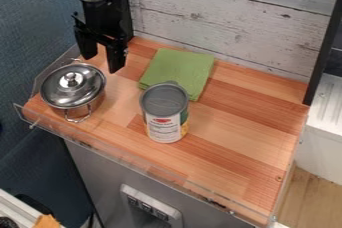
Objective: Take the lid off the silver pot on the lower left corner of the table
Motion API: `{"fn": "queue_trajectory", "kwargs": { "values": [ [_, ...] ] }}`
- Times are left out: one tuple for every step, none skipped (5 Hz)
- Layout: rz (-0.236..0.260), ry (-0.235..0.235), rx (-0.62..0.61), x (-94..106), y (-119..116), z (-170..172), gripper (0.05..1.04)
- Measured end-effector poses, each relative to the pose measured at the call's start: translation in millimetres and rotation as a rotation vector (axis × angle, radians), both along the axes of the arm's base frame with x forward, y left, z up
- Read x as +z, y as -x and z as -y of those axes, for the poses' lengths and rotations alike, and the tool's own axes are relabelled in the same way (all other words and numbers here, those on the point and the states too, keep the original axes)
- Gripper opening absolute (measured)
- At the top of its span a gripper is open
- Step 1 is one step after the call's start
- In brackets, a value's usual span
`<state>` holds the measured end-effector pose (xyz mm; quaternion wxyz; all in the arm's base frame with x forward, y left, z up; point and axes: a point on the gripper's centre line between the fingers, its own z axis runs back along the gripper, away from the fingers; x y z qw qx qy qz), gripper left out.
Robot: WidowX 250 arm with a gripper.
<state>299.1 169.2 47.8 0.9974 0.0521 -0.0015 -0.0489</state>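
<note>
Near the silver pot (87, 109), your gripper (101, 64) hangs spread and empty; for this approach, align over the lid's knob (71, 78).

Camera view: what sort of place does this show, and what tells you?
Probably a robot lab's mock kitchen: a lidded silver pot stands on a wooden counter, with a black robot arm nearby.

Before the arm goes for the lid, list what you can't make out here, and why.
All in the camera view:
Inside of the silver pot: hidden by its lid.
Part of the green cloth's near edge: hidden behind the can.
Small print on the can's label: too small to read.
Upper part of the arm: cut off by the top edge.
Orange thing, lower left: cut off by the bottom edge.
</note>
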Motion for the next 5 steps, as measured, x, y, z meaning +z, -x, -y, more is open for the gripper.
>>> {"fn": "queue_trajectory", "kwargs": {
  "values": [
    [-0.011,-0.035,0.006,-1.9,8.9,-11.6,1.0],
    [-0.022,-0.063,-0.004,-4.1,17.8,-17.1,1.0],
    [-0.045,-0.078,-0.008,-6.7,27.5,-22.2,1.0],
    [-0.033,-0.091,0.011,-0.1,32.7,-27.0,1.0],
    [-0.04,-0.1,0.02,-2.0,34.5,-29.8,0.952]
  ]
}}
